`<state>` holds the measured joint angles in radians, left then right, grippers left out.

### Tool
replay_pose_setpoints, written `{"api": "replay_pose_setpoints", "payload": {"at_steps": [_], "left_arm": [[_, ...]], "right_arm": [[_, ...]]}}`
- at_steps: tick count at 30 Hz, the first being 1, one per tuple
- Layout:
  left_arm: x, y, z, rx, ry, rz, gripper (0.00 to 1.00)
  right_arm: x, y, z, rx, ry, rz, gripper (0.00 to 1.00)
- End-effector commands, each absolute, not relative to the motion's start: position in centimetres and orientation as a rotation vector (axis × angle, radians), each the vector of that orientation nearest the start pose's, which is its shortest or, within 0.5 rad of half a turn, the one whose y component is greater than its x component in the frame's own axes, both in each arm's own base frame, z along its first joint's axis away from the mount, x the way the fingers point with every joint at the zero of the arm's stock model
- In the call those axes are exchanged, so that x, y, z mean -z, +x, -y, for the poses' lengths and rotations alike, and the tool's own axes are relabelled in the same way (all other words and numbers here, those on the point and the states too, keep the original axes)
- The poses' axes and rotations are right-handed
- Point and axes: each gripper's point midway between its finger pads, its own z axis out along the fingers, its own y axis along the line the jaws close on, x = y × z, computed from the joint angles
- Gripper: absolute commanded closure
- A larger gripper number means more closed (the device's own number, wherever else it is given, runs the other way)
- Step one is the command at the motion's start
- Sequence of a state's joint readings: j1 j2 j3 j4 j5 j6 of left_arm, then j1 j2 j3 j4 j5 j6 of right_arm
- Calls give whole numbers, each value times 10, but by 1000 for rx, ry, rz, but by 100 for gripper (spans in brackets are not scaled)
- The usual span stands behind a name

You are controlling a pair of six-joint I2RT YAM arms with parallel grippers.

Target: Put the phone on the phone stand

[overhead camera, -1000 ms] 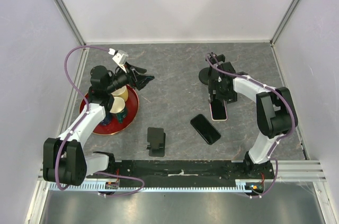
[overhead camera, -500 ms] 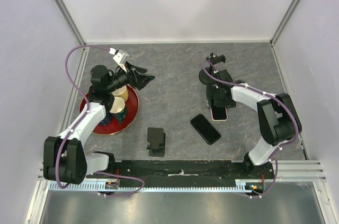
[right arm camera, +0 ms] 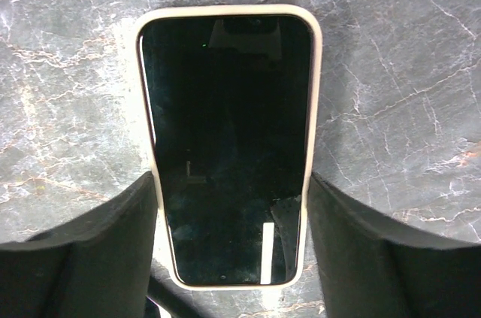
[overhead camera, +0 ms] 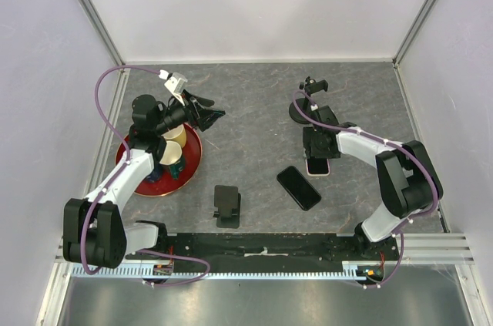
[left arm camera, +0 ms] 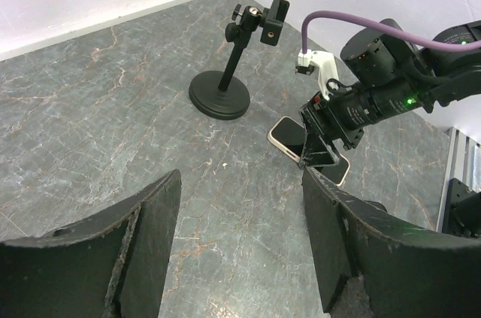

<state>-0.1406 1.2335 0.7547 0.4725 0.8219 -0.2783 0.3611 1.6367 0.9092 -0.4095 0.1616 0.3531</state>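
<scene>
A phone in a white case lies flat, screen up, on the grey table (overhead camera: pixel 317 164); it fills the right wrist view (right arm camera: pixel 229 145) and shows in the left wrist view (left arm camera: pixel 289 136). My right gripper (overhead camera: pixel 318 150) (right arm camera: pixel 231 205) is low over it and closed on it. One finger stands on each long side of the phone, close against the case. A black phone stand with a round base and a clamp on top (overhead camera: pixel 303 109) (left arm camera: pixel 219 96) stands just behind the phone. My left gripper (overhead camera: pixel 206 115) (left arm camera: pixel 240 243) is open and empty, held above the table at the left.
A second, black phone (overhead camera: pixel 299 187) lies near the front of the white-cased one. A small black folding stand (overhead camera: pixel 226 205) sits at the front middle. A red plate (overhead camera: pixel 140 179) with cups is at the left under the left arm. Walls close the table on three sides.
My right gripper has come down and slightly toward the front, so its fingers now straddle the white-cased phone. The phone and the left arm have not moved.
</scene>
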Motion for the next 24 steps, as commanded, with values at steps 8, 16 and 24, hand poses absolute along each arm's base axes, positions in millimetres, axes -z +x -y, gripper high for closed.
{"api": "replay_pose_setpoints", "payload": {"at_steps": [8, 16, 24], "left_arm": [[-283, 343, 188, 939, 607, -1500, 27], [-281, 343, 189, 945, 609, -1504, 27], [-281, 347, 190, 962, 591, -1518, 27]], "right_arm": [[-25, 332, -100, 48, 40, -2605, 70], [-62, 345, -97, 42, 23, -2453, 95], [-96, 354, -103, -23, 0, -2314, 100]]}}
